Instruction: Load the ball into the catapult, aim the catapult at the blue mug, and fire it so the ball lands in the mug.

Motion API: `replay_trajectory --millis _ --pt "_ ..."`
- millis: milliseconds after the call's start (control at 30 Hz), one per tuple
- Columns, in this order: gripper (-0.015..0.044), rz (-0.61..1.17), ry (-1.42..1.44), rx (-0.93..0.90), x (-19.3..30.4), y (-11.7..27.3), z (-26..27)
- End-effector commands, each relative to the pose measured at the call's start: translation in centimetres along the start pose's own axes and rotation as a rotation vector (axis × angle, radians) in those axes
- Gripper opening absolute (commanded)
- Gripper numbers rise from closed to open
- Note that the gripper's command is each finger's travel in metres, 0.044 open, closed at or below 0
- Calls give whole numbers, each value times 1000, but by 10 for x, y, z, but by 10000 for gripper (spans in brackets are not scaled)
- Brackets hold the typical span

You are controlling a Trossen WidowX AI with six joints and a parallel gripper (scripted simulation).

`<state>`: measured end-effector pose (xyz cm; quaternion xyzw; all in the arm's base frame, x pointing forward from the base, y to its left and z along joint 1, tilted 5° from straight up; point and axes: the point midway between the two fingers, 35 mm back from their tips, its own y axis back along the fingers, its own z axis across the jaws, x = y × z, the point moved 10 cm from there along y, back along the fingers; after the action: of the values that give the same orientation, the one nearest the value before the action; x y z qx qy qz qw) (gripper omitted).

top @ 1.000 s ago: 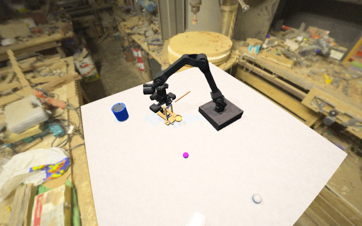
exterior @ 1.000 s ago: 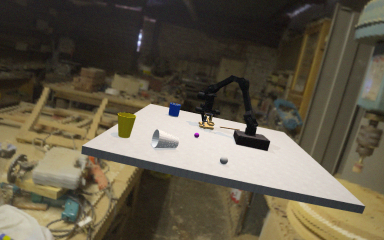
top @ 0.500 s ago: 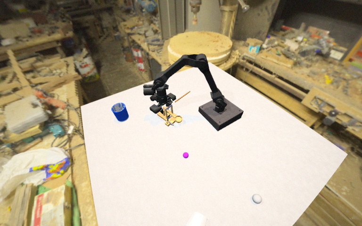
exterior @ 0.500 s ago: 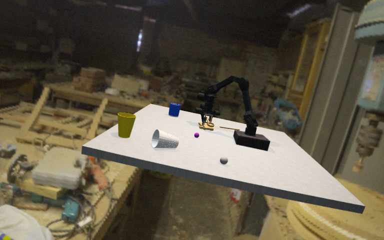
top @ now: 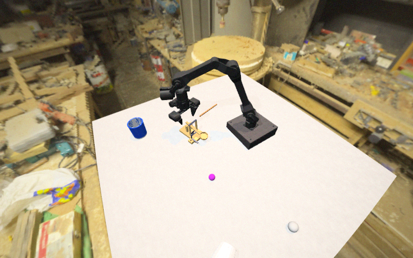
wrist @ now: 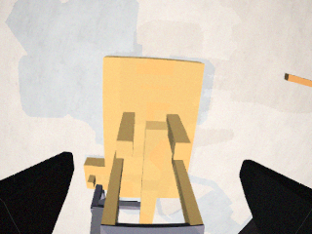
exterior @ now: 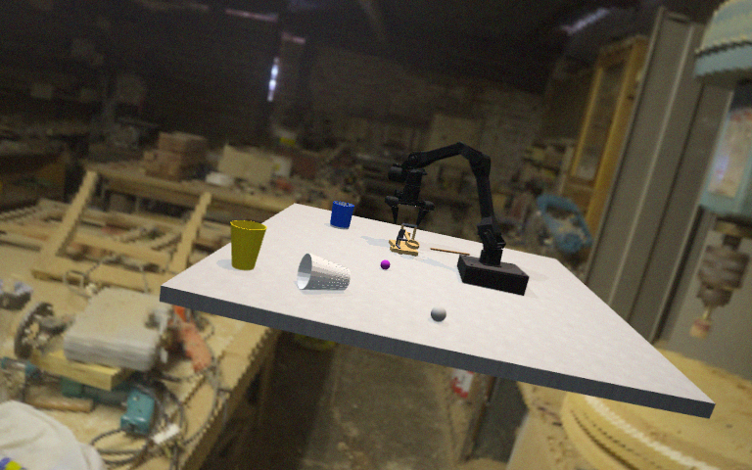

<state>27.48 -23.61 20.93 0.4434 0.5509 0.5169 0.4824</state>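
Note:
The yellow wooden catapult [top: 183, 130] [exterior: 404, 251] [wrist: 153, 88] stands on the table, its round cup [top: 203, 136] toward the robot's base and its flat end toward the mug's side. My gripper [top: 187, 119] [exterior: 407, 223] [wrist: 160, 167] is open and empty above the catapult, one finger on each side of its uprights in the wrist view, touching neither. The blue mug [top: 137, 129] [exterior: 343, 214] stands upright beyond the catapult. A small magenta ball [top: 211, 177] [exterior: 385, 264] lies on the table, away from the catapult. The catapult's cup is out of the wrist view.
A thin orange stick [top: 208, 109] [exterior: 448, 251] [wrist: 299, 80] lies beside the catapult. A larger pale ball [top: 292, 226] [exterior: 438, 313] and a white cup on its side [top: 224, 250] [exterior: 324, 275] lie farther off. A yellow cup [exterior: 247, 246] stands near the table edge.

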Motion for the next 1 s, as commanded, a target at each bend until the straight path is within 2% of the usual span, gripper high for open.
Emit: replay_trajectory --millis 0,67,400,567,967 --pt "440 -25 -4 -22 3 39 -3" --pt "440 -26 -1 -23 1 25 -1" --pt "440 -34 0 -33 4 34 -5" --pt "440 -34 0 -32 3 -10 -3" --pt "440 -34 0 -32 3 -25 -2"
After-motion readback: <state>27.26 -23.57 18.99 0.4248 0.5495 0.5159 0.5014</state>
